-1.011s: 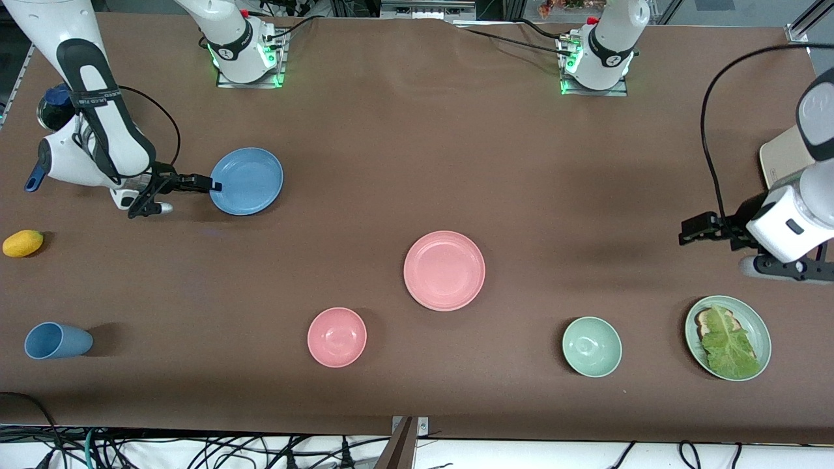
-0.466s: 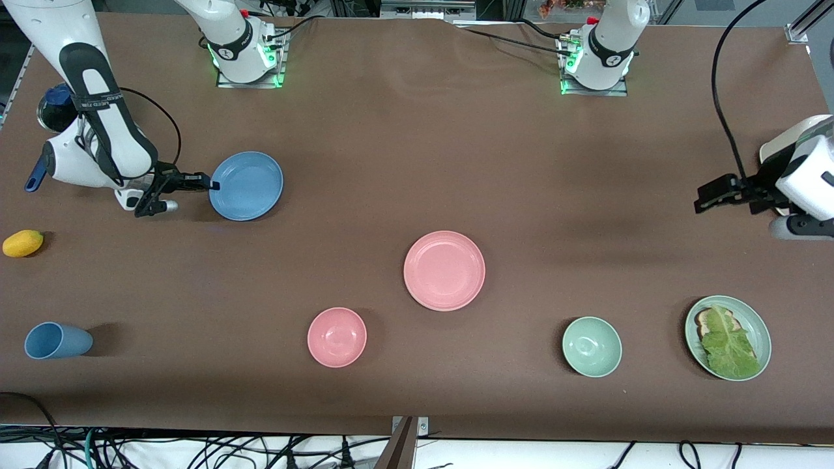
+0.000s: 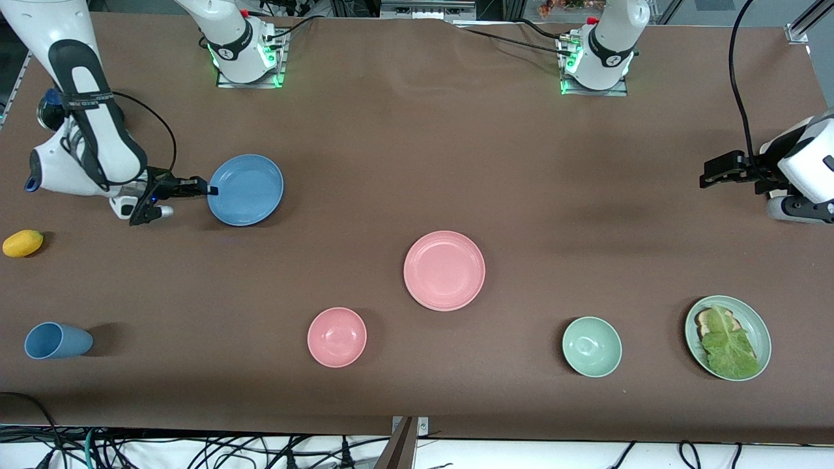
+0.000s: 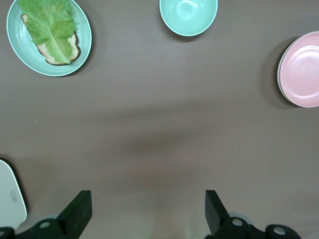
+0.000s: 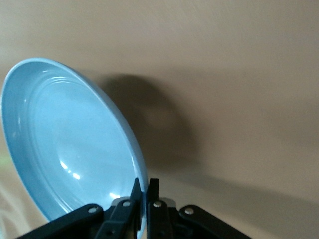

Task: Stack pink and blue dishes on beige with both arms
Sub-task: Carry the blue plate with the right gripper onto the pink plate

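The light blue plate point(image 3: 247, 189) is at the right arm's end of the table. My right gripper point(image 3: 212, 190) is shut on its rim. In the right wrist view the blue plate point(image 5: 70, 144) stands tilted between the shut fingers point(image 5: 144, 185), and its shadow falls on the table below. The pink plate point(image 3: 444, 270) lies flat near the table's middle, and it also shows in the left wrist view point(image 4: 301, 69). My left gripper point(image 3: 705, 173) hovers open and empty over bare table at the left arm's end, its fingers wide apart point(image 4: 147, 204). The beige plate is under the pink plate, its pale rim just showing.
A pink bowl point(image 3: 337, 337), a green bowl point(image 3: 591, 346) and a green plate with bread and lettuce point(image 3: 728, 337) stand nearer the front camera. A blue cup point(image 3: 55, 341) and a yellow fruit point(image 3: 23, 243) lie at the right arm's end. A cream boxy object point(image 4: 9, 199) sits beside my left gripper.
My right gripper closed on the blue plate's rim and tipped the plate up. My left arm drew back from the green lettuce plate toward the bases, still open.
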`<state>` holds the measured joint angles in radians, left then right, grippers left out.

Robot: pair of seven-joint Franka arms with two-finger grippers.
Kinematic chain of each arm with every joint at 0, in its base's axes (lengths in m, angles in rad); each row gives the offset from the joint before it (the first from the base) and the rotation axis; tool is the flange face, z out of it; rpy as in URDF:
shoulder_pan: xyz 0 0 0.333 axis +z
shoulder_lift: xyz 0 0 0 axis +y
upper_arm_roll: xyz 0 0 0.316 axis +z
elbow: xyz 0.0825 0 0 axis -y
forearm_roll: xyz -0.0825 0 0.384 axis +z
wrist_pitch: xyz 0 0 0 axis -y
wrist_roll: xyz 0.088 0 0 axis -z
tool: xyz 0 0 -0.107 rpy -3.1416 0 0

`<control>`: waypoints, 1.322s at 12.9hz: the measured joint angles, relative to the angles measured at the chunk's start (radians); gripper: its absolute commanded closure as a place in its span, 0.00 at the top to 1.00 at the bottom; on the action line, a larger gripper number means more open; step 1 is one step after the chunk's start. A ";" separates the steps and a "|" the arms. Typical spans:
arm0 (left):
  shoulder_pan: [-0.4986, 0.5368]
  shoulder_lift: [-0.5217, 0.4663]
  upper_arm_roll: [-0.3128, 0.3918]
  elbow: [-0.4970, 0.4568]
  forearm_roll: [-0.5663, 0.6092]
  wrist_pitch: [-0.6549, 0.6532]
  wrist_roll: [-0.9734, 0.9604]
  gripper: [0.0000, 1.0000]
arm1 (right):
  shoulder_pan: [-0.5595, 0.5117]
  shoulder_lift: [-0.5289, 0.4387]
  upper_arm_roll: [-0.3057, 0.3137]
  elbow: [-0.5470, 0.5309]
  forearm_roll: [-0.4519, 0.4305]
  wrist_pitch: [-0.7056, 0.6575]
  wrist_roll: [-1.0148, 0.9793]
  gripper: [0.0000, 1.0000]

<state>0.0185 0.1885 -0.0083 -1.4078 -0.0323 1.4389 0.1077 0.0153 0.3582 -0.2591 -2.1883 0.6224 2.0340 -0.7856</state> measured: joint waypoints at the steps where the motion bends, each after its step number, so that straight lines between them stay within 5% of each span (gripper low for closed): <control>1: -0.004 -0.008 0.004 0.000 0.000 -0.003 0.003 1.00 | 0.001 0.000 0.000 0.057 -0.001 -0.054 0.022 0.00; 5: -0.018 -0.039 0.013 -0.013 0.000 -0.071 0.017 1.00 | 0.058 0.002 0.009 0.239 -0.006 -0.165 0.217 0.00; 12: -0.067 -0.129 0.045 -0.023 0.000 -0.081 0.020 1.00 | 0.347 0.089 0.028 0.458 0.026 -0.155 0.686 0.00; 17: -0.069 -0.157 0.077 -0.094 0.000 -0.116 0.020 1.00 | 0.532 0.258 0.035 0.587 0.169 0.084 0.924 0.00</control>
<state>-0.0509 0.0312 0.0685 -1.5015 -0.0324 1.3231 0.1273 0.5469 0.6158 -0.2242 -1.6010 0.7911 2.1175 0.1389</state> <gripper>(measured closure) 0.000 0.943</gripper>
